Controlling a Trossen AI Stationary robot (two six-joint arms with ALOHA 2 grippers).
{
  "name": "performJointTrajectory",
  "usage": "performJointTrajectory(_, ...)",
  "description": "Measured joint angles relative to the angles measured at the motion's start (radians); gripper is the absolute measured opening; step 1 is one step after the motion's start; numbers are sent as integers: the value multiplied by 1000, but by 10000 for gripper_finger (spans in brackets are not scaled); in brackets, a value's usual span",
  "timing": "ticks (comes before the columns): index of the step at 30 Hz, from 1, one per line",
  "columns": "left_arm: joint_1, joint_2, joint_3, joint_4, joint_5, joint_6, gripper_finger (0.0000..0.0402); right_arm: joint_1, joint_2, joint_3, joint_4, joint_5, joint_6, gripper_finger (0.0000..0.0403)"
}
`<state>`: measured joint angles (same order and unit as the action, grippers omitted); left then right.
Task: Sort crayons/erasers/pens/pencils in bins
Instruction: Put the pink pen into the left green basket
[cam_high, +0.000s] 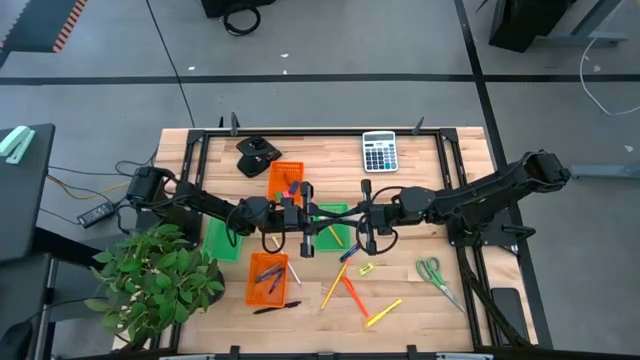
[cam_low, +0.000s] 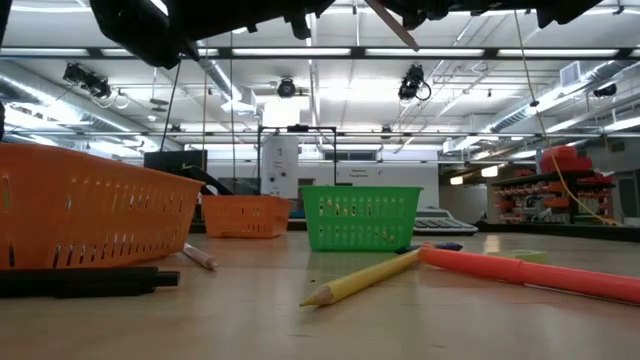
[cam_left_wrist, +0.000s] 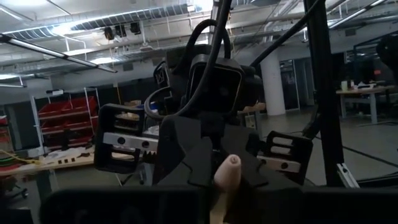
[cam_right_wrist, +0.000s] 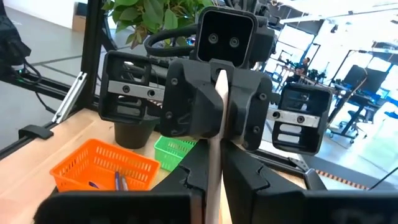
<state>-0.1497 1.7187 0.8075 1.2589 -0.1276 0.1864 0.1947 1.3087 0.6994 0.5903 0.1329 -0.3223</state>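
While both my arms meet over the middle of the table, my left gripper (cam_high: 303, 217) and my right gripper (cam_high: 364, 222) face each other tip to tip, and a pale pencil (cam_right_wrist: 216, 140) runs between them. In the right wrist view the left gripper's fingers (cam_right_wrist: 200, 112) press against both sides of that pencil's far end, so I read them as clamped on it. In the left wrist view the pencil's rounded end pokes out between my right gripper's fingers (cam_left_wrist: 186, 155), which are likewise closed around it. So the pencil is gripped at both ends, lifted clear of the table above the middle green bin (cam_high: 334, 211); from table height it shows only as a slanted pale stick at the top. A second green bin (cam_high: 222, 241) sits under my left arm, one orange bin (cam_high: 285, 180) lies farther back, and the near orange bin (cam_high: 268, 280) has dark pens (cam_high: 270, 272) in it. Loose on the wood nearby are two yellow pencils (cam_high: 335, 290), a red-orange pen (cam_high: 354, 296), a small yellow eraser (cam_high: 366, 268) and a black pen (cam_high: 276, 308).
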Motion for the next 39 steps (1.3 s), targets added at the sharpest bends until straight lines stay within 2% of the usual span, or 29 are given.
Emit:
performJointTrajectory(8,2,0,0,-17,-9,1,27,0,0,0,-15,-3,8,46)
performJointTrajectory(17,2,-1,-2,-105,-78,4,27,-17,-1,0,-107,-8,78,78)
performJointTrajectory(19,2,-22,-1,-166,-96,6,27,-17,-1,0,-129,-8,91,87)
performJointTrajectory(29,-16,-263,0,-666,-259,-31,27,-17,-1,0,-242,-11,155,126)
performJointTrajectory(34,-23,-414,0,-1096,-367,-211,30,-17,-1,0,-308,-11,201,126)
performJointTrajectory(39,-21,-508,0,-1434,-385,-441,29,-17,0,0,-331,-10,229,125)
